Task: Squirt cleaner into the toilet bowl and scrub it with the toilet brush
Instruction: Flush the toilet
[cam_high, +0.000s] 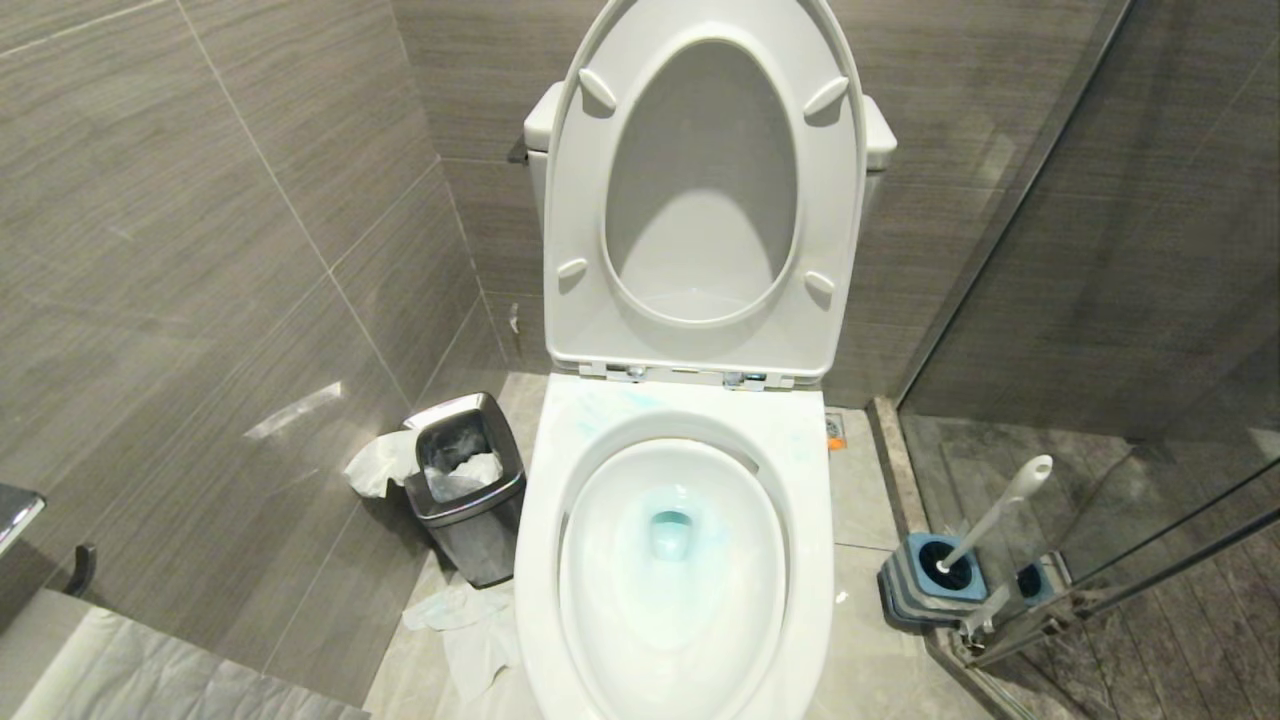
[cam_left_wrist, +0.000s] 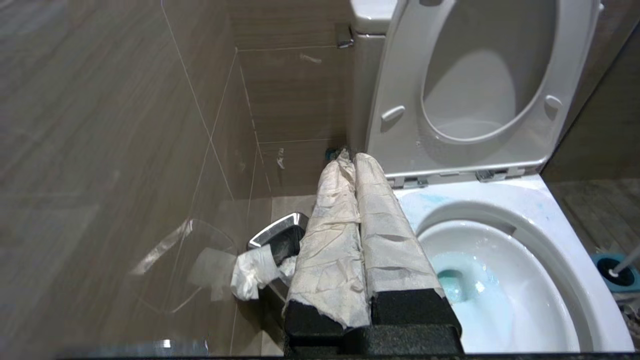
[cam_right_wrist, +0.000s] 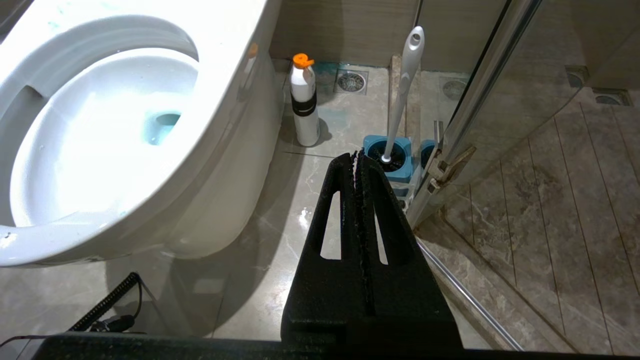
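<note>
In the head view the toilet bowl (cam_high: 672, 560) stands open at centre, and the toilet brush (cam_high: 995, 522) leans in its holder (cam_high: 932, 580) at about 3 o'clock, handle tilted up to 1 o'clock — no arm shows here. In the left wrist view the left gripper (cam_left_wrist: 348, 159), paper-wrapped fingers pressed together, holds nothing beside the rim. In the right wrist view the right gripper (cam_right_wrist: 356, 156), fingers also pressed together and empty, points nearly at the holder, the cleaner bottle (cam_right_wrist: 305, 100) at 11 o'clock — I judge the right arm nearer to both.

The toilet bowl (cam_high: 672, 560) stood in the middle, its seat (cam_high: 703, 190) raised against the far wall. A bin (cam_high: 468, 487) sat just left of it. The toilet brush (cam_high: 990, 520) stood in its holder (cam_high: 930, 580) to the right, with a bottle (cam_right_wrist: 305, 100) farther back beside the bowl.
</note>
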